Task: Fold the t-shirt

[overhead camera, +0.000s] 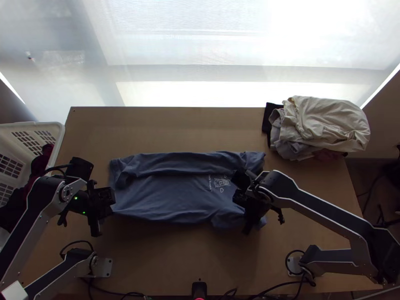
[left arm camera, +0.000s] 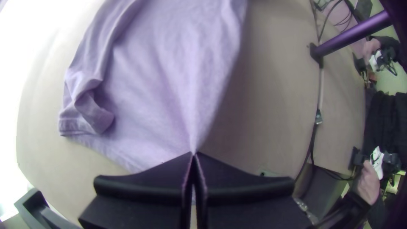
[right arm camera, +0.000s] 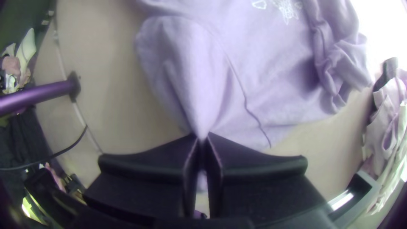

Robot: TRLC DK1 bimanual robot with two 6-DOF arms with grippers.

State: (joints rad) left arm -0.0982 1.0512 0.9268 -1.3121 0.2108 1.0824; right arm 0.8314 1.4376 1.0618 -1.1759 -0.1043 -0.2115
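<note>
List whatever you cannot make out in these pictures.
- Underside of the t-shirt, top view: upper layer hides it.
- Its part inside the left pincer, left wrist view: fingers hide it.
- Left part of the basket, top view: cut by the edge.
- Lower garments in the pile, top view: cream cloth covers them.

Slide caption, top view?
Left gripper and right gripper pinch the near side of a blue t-shirt on the wooden table.

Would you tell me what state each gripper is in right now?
Left gripper: closed, holding the t-shirt by its near edge.
Right gripper: closed, also holding the t-shirt.
</note>
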